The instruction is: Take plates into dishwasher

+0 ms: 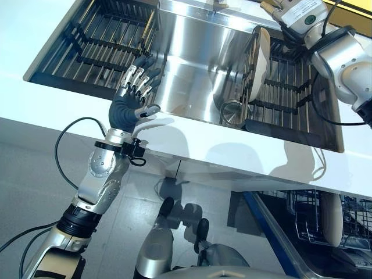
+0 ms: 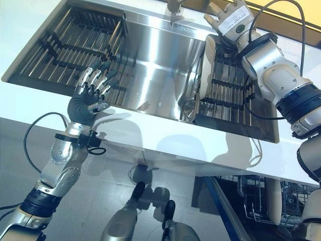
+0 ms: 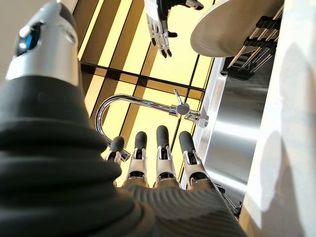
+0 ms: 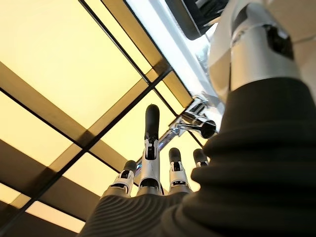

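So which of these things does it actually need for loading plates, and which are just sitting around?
Part of the job:
- plate standing on edge in the right sink rack
- plate already in the dishwasher rack below
- right hand, open above the sink plate
- left hand, open over the sink's near edge

Just lying about:
- empty left rack
- tap
- sink basin
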Available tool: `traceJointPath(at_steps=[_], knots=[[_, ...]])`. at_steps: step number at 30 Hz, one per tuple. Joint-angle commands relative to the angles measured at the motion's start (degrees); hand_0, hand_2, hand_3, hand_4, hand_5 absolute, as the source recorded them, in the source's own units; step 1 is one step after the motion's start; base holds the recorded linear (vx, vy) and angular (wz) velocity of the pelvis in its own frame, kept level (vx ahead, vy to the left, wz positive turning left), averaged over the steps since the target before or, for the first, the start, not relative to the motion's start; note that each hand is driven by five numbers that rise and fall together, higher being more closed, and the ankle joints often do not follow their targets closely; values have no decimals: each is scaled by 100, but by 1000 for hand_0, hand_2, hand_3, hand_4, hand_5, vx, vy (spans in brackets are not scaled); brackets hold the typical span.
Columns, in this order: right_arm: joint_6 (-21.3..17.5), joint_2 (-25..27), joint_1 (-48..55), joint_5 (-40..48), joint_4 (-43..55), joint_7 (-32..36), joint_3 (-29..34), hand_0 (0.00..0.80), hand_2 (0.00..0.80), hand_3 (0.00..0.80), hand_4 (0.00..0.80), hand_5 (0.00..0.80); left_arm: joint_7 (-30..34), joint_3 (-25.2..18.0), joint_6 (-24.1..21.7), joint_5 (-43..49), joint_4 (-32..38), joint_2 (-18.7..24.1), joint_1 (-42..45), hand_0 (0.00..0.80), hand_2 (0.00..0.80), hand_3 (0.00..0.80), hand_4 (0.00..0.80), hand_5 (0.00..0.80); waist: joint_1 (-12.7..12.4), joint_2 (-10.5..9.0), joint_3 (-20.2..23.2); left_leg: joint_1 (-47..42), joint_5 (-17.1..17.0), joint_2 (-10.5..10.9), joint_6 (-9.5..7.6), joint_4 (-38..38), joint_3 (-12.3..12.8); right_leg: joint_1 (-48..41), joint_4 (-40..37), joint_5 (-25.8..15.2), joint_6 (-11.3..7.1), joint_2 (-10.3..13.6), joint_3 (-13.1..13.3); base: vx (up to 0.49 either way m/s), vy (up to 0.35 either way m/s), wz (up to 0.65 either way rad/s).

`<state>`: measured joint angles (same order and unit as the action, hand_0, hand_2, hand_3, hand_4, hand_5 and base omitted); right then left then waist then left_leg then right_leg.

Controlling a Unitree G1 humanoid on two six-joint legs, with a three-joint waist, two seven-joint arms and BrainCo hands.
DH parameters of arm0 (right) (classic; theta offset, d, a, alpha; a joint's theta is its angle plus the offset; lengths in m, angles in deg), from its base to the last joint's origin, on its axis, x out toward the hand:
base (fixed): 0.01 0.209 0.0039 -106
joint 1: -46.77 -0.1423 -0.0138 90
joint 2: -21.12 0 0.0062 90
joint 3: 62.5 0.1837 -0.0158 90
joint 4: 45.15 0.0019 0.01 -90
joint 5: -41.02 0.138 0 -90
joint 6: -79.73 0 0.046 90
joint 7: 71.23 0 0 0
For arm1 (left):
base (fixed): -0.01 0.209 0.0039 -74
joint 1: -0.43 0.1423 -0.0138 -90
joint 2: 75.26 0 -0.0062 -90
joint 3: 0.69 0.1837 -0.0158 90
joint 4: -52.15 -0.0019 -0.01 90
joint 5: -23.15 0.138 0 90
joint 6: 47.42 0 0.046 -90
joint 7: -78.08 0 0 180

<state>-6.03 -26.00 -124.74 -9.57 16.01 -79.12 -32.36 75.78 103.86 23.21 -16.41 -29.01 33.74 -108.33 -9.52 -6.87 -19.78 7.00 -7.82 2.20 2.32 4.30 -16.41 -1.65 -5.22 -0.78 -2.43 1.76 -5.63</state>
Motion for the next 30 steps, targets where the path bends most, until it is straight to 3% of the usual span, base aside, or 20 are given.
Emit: traceJointPath(at_steps=[1, 15, 27, 28, 29, 30], knots=[[8, 180, -1100, -159, 56, 44, -575, 0, 0, 0, 0, 0, 58, -186, -348, -51, 257, 170, -250, 0, 0, 0, 0, 0, -27, -136, 101, -303, 601, 322, -434, 70, 304, 337, 43, -135, 154, -310, -104, 0, 0, 0], [-319, 145, -1068, -460, 115, 506, -822, 0, 0, 0, 0, 0, 44, -199, -384, -56, 297, 244, -219, 0, 0, 0, 0, 0, -84, -208, 103, -303, 581, 312, -415, 70, 271, 315, 35, -143, 156, -297, -209, -1, -1, 0], [-824, 151, -967, -1278, 217, 838, -985, 0, 0, 0, 0, 0, 48, -229, -447, -123, 320, 312, -162, 0, 0, 0, 0, 0, -112, -227, 91, -267, 555, 311, -407, 70, 259, 336, 33, -145, 153, -285, -254, 0, 0, 0], [-806, 151, -962, -1266, 218, 889, -1008, 129, 129, 129, 129, 129, 51, -232, -449, -120, 324, 317, -156, 0, 0, 0, 0, 0, -116, -230, 89, -267, 554, 307, -405, 70, 261, 335, 35, -144, 154, -283, -262, 0, 0, 0], [-775, 145, -959, -1298, 192, 968, -1033, 671, 671, 671, 671, 671, 46, -226, -448, -121, 324, 327, -160, 0, 0, 0, 0, 0, -123, -231, 88, -269, 549, 302, -399, 70, 261, 332, 36, -144, 156, -281, -271, 0, 0, 0], [-763, 143, -955, -1325, 168, 1002, -1047, 800, 800, 800, 800, 800, 54, -225, -460, -122, 313, 331, -155, 0, 0, 0, 0, 0, -125, -231, 87, -267, 547, 302, -397, 70, 261, 333, 35, -147, 156, -281, -273, 0, 0, 0]])
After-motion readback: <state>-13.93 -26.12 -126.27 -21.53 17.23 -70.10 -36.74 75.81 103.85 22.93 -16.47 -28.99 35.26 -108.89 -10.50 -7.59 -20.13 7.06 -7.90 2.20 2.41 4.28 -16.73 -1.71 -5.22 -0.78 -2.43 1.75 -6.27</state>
